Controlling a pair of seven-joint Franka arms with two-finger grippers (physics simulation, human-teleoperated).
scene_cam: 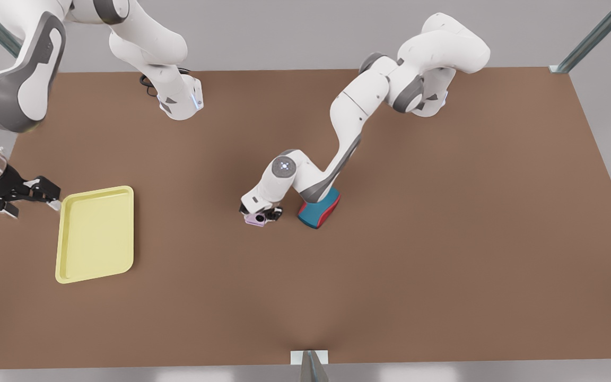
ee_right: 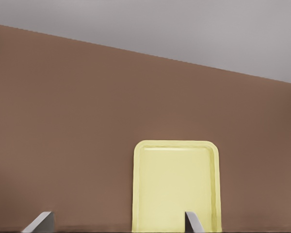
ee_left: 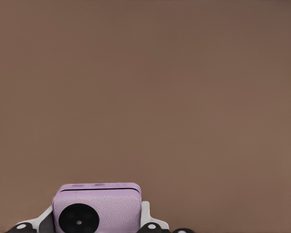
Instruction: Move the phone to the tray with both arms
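The phone (scene_cam: 255,219) lies flat near the middle of the brown table (scene_cam: 443,239), camera circles up, just beside a blue and red mouse (scene_cam: 320,208). The left gripper (scene_cam: 263,214) grips the phone. The right gripper (scene_cam: 45,192) waits, fingers wide apart, beside the yellow tray (scene_cam: 96,233)

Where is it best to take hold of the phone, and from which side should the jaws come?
Grip the phone across its two thin side edges, coming from above: it is flat on the table, so only the edges offer purchase. The left gripper already straddles it this way; the right gripper waits by the tray.
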